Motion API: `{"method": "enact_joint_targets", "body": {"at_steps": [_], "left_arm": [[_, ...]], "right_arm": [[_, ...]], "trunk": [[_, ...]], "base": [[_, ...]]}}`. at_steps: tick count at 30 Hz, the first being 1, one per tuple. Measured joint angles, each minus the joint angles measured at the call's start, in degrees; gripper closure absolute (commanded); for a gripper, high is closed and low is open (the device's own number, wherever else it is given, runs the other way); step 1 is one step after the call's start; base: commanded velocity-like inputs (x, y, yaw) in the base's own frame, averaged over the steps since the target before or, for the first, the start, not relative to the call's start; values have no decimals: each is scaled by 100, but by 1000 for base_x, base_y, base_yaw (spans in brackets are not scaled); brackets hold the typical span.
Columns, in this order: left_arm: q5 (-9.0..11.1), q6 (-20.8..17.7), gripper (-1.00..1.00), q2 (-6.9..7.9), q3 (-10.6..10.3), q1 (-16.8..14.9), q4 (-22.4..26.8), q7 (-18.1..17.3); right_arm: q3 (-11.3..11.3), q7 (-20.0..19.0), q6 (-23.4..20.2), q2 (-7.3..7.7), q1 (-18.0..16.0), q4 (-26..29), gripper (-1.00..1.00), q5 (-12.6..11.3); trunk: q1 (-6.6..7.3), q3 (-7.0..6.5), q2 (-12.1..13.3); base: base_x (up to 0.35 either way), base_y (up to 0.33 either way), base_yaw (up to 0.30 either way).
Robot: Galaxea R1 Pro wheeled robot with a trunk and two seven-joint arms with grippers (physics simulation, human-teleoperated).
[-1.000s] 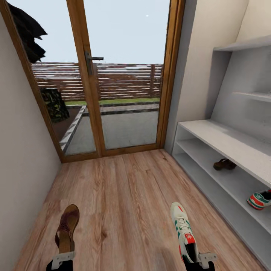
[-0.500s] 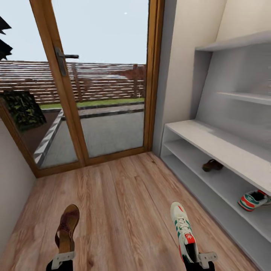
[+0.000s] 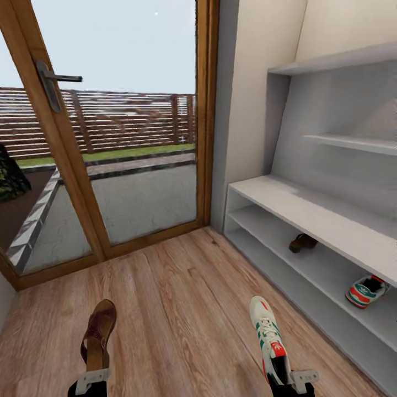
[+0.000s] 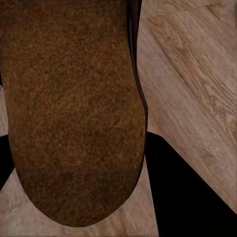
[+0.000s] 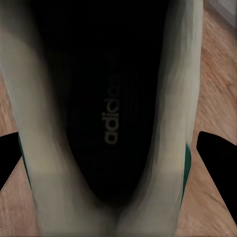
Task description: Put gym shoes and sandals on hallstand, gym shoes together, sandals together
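Gym shoe [image 3: 268, 337] in right claw [image 3: 295, 381], rack [image 3: 309, 212] near.

Grey hallstand [image 3: 309, 212]: brown sandal [image 3: 302, 242] and, seemingly lower, gym shoe [image 3: 365, 291] on its shelves.

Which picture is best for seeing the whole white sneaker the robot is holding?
The head view: it shows the held sneaker nearly whole, with laces, green stripes and red tongue patch, in the right gripper. The right wrist view shows just its dark insole with a brand name, very close up. The left wrist view shows a brown sandal instead.
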State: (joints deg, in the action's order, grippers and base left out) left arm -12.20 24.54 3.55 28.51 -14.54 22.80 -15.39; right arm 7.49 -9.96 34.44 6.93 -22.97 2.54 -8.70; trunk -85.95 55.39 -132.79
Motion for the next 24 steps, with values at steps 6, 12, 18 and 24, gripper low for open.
{"method": "enact_joint_targets", "body": {"at_steps": [6,12,18,24], "left_arm": [[0,0,100,0,0,0,0,0],[-8,0,100,0,0,0,0,0],[-8,0,100,0,0,0,-1,0],[-8,0,100,0,0,-1,-3,0]], "right_arm": [[0,0,0,0,0,0,100,3],[-1,0,0,0,0,0,100,1],[2,0,0,0,0,0,100,1],[-1,0,3,0,-1,-1,100,0]], "trunk": [[0,0,0],[-1,0,0],[-1,0,0],[-2,0,0]], "base": [[195,282,-263],[183,288,-263],[174,257,-263],[37,44,-263]]}}
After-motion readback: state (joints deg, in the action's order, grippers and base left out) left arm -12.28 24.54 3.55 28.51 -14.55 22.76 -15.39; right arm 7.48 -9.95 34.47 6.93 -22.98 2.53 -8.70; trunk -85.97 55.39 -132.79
